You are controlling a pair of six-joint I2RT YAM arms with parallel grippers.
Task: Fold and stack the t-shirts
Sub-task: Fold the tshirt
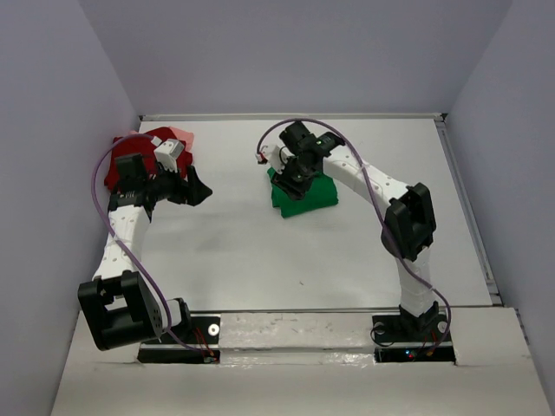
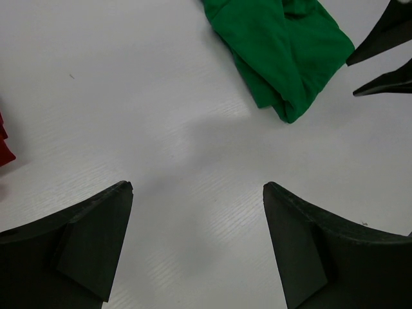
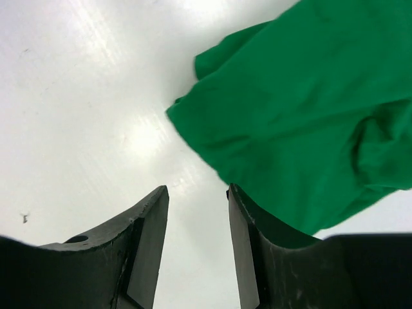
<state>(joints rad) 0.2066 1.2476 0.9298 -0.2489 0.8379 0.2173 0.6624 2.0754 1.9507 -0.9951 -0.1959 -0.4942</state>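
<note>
Nearest, the left tool [image 2: 196, 193] hangs spread wide over the surface [image 1: 260, 260], its arm reaching forward. Beyond, the right tool [image 3: 196, 193], wrist tipped down, stands narrowly parted around nothing, beside the crumpled green t-shirt [image 3: 302, 109] mid-surface. It looks like soft, limp cloth: pinch an edge. The dark red t-shirt [image 1: 114, 173] and pale pink t-shirt [image 1: 180, 137] lie heaped far left.

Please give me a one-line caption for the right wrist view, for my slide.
Right claw, jaws parted and empty, over the white table beside the bunched green t-shirt.
</note>
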